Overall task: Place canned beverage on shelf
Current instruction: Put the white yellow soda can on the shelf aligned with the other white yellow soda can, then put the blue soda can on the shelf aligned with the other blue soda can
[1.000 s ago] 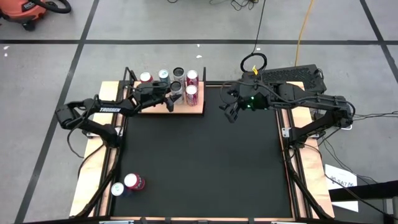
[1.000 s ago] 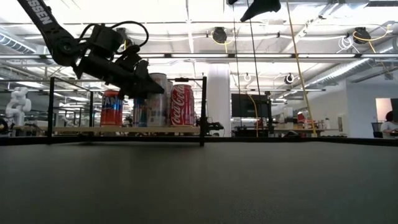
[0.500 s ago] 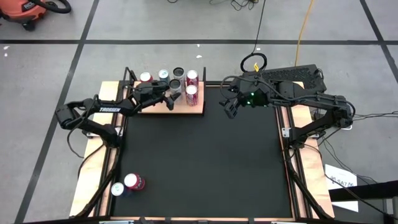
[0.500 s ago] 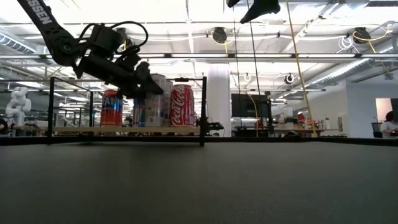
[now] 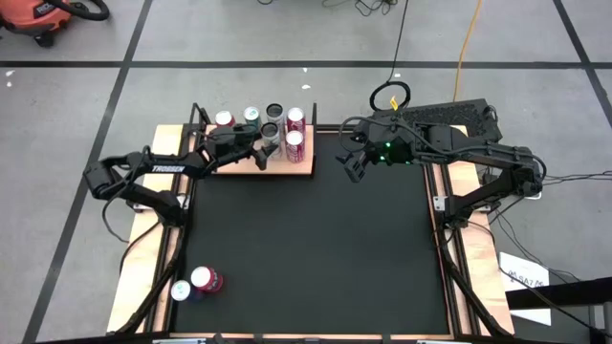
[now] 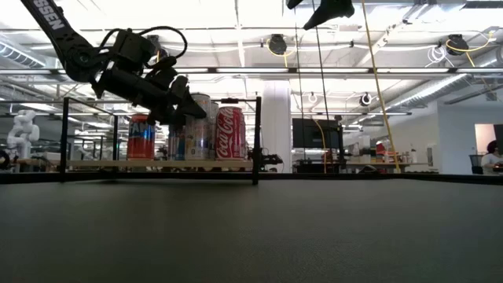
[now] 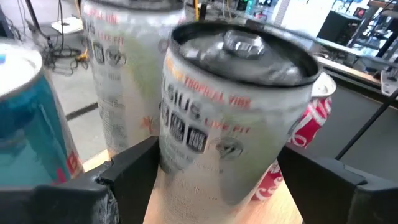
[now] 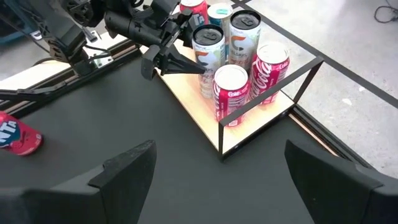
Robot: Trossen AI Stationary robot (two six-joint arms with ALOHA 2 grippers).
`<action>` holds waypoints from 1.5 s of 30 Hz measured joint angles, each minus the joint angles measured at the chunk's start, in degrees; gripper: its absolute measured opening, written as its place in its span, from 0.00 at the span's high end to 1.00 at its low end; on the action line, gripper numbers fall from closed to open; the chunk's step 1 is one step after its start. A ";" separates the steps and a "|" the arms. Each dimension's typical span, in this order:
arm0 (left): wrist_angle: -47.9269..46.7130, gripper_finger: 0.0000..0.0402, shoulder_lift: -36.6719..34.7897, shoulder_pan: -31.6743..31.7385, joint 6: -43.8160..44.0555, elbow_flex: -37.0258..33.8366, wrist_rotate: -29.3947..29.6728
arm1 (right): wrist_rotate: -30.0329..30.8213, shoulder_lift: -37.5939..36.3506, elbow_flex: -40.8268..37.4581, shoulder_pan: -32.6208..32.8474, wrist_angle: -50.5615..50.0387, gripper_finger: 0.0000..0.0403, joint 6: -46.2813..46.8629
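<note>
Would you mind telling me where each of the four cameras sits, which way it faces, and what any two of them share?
High view: overhead, looking straight down; both dark arms, light wooden shelf.
Low view: at table-top height, looking level across the black mat at the shelf; the left gripper comes from above.
Left wrist view: on the left arm, facing a silver Celsius can between its own open fingers.
Right wrist view: on the right arm, looking down at the shelf; own fingers open.
Shared: the right wrist view and high view both show the left gripper at that can.
</note>
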State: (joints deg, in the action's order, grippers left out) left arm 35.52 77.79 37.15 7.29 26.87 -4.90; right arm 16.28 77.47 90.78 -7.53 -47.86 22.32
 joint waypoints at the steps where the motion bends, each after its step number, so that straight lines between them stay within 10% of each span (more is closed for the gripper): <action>1: 0.11 0.19 -0.23 0.00 -0.13 0.00 0.00 | -0.01 0.00 0.00 0.01 -0.04 0.14 0.18; 11: -4.21 0.19 -7.14 -0.04 -0.79 0.00 -0.69 | -0.07 0.00 -0.02 0.05 -0.88 0.14 0.91; 24: -35.76 0.19 -26.77 -3.98 -3.97 6.06 2.03 | -1.58 0.00 -0.02 2.78 -0.32 0.14 -0.83; 36: -68.94 0.19 -26.91 -26.69 0.29 28.66 16.64 | -7.58 0.00 -0.02 3.64 8.73 0.14 -6.47; 45: -77.21 0.19 -20.44 -48.91 19.48 29.70 18.84 | -8.98 1.82 -0.09 8.52 13.08 0.14 -7.99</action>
State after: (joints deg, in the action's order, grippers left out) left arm -41.68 57.35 -11.77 26.77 56.58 13.93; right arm 7.30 79.29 90.70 0.99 -34.78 14.32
